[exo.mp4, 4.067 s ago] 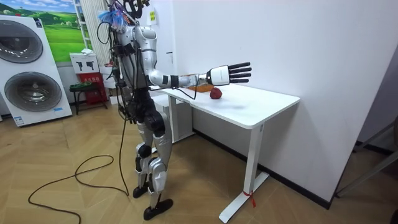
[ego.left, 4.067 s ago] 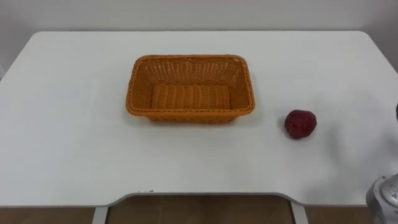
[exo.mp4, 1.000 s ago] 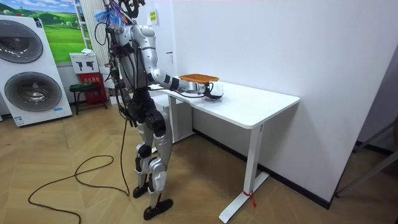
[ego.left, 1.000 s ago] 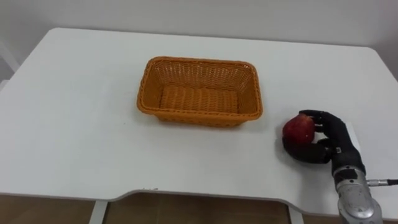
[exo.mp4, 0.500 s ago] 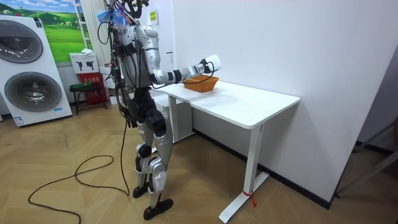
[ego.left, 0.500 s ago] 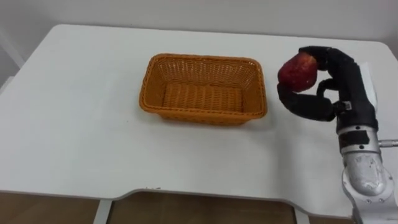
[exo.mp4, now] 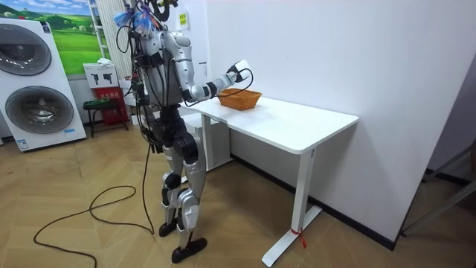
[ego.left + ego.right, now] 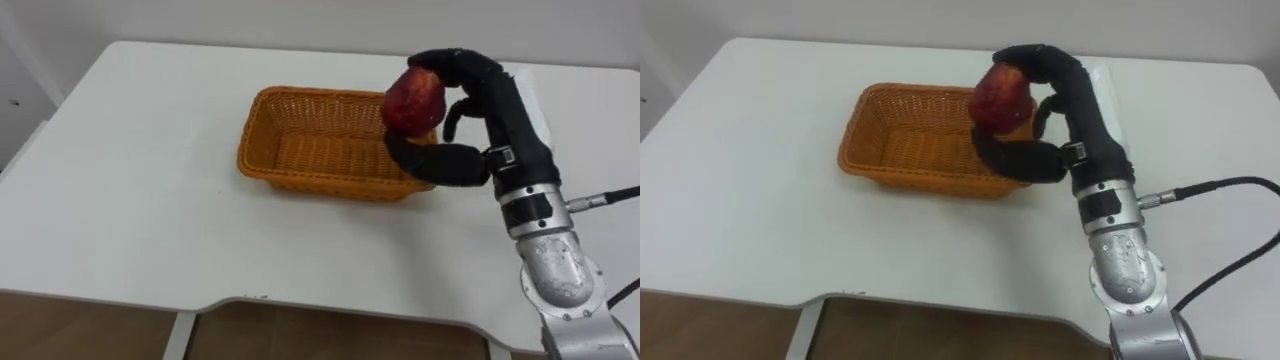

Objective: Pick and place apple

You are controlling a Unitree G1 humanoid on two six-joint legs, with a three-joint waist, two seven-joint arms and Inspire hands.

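The right hand [image 8: 492, 105], its fingers curled round the apple [image 8: 414, 100], has lifted it off the surface [image 8: 150, 200] and carried it leftward. The basket [image 8: 300, 182] now lies just below the hand, so letting go looks next.

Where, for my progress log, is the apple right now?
In the left eye view the apple is gripped in the right hand, held above the right end of the wicker basket on the white table.
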